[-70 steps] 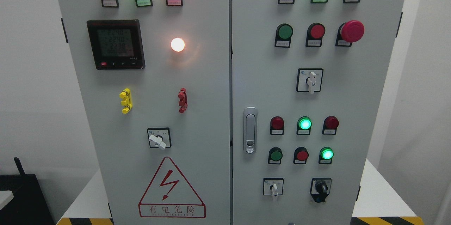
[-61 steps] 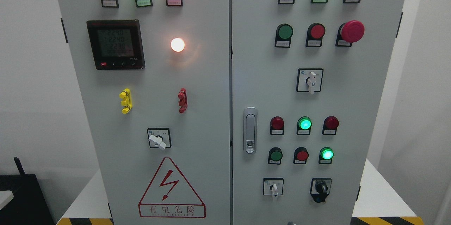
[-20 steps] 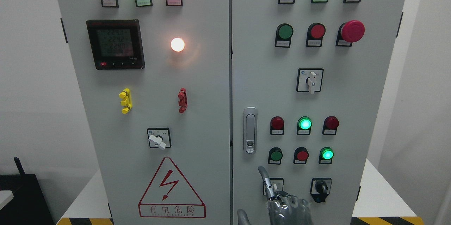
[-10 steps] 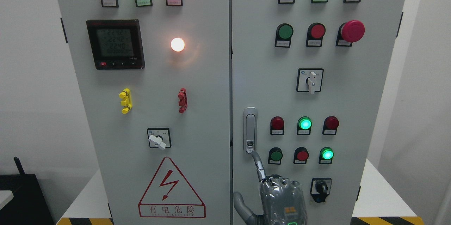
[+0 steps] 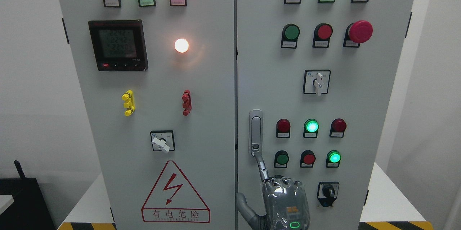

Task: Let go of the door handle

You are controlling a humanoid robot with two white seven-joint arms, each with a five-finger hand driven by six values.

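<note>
One right hand (image 5: 284,201) reaches up with its index finger extended, other fingers (image 5: 288,183) curled, tip touching the bottom of the single door handle (image 5: 255,132).

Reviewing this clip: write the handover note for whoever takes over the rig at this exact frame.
Hands: one hand is up at the bottom edge just right of the middle; it is the right hand. Its index finger is extended, the tip at the lower end of the door handle; the other fingers are curled and grip nothing. The other hand is out of view.
Things: the handle sits flush and upright on the cabinet's right door, near its left edge. Both doors look closed.
Done: the hand has reached the handle's lock button.
Left: pop the handle, then release it and withdraw.
</note>
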